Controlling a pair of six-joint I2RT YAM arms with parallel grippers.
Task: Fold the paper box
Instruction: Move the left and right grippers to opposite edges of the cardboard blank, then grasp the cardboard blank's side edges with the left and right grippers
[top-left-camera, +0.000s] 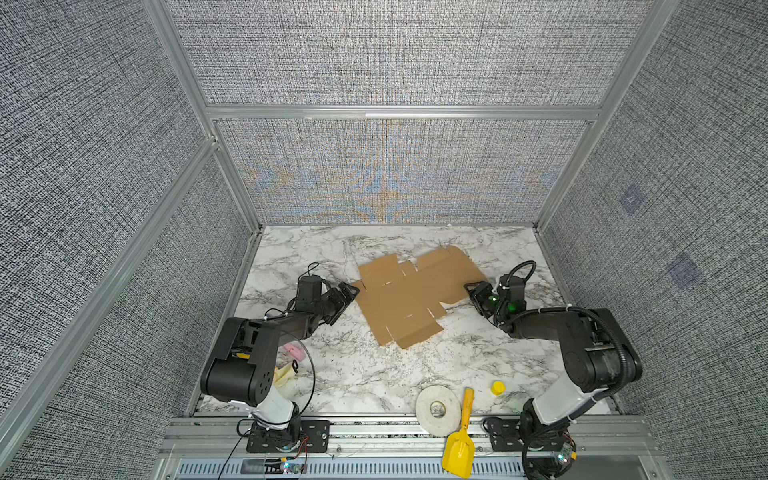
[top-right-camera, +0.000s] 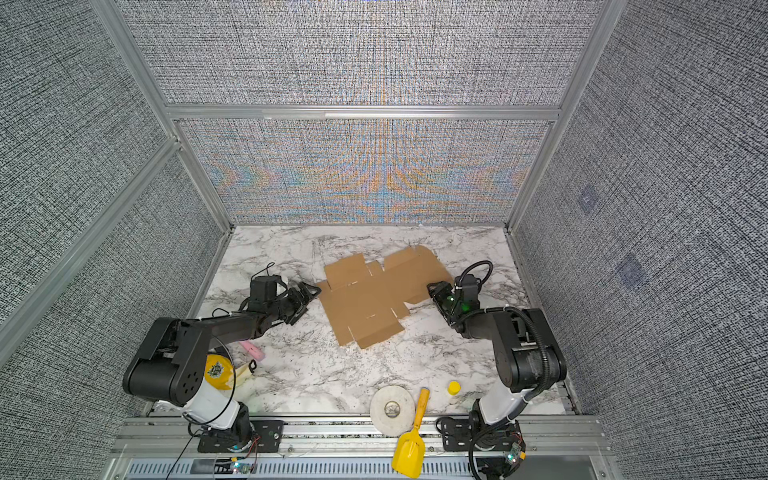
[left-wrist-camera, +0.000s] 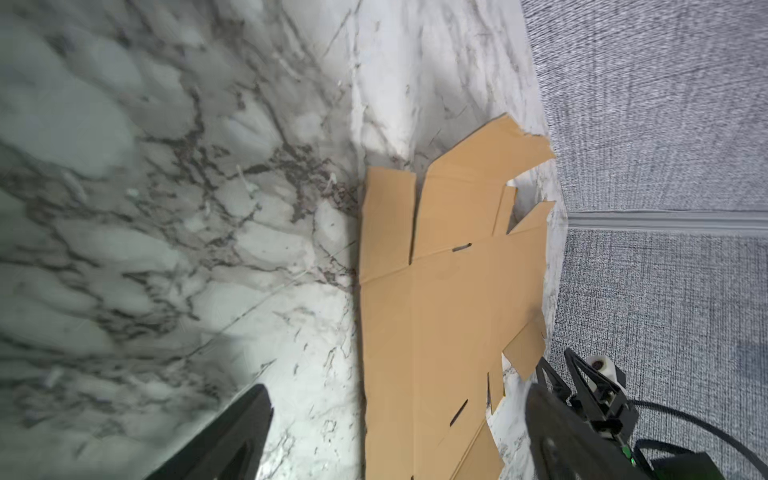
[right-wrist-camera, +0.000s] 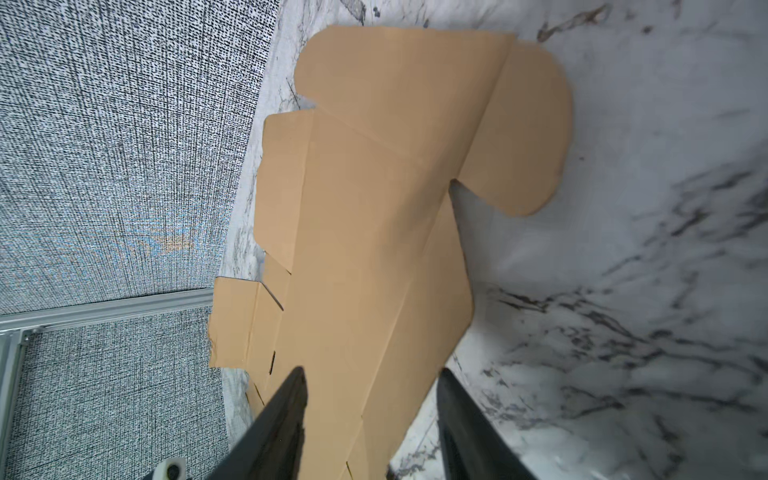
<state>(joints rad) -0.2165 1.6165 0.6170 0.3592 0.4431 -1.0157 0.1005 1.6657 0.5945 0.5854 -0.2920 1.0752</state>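
Note:
The paper box (top-left-camera: 407, 295) (top-right-camera: 374, 299) is a flat brown die-cut cardboard sheet lying unfolded on the marble table, in both top views near the middle. My left gripper (top-left-camera: 347, 301) (top-right-camera: 307, 302) is low at the sheet's left edge. Its jaws are wide open, and in the left wrist view the sheet's edge (left-wrist-camera: 436, 311) lies between the spread jaws of this gripper (left-wrist-camera: 397, 390). My right gripper (top-left-camera: 473, 297) (top-right-camera: 435, 297) is at the sheet's right edge. In the right wrist view the right gripper (right-wrist-camera: 372, 374) has its jaws apart around a corner of the cardboard (right-wrist-camera: 374, 208), with a gap still showing.
A white tape roll (top-left-camera: 438, 409), a yellow scoop (top-left-camera: 459, 451) and a small yellow cap (top-left-camera: 498, 387) lie at the table's front right. A pink object (top-left-camera: 296, 351) and a yellow bag (top-right-camera: 218, 370) sit by the left arm's base. Grey fabric walls enclose the table.

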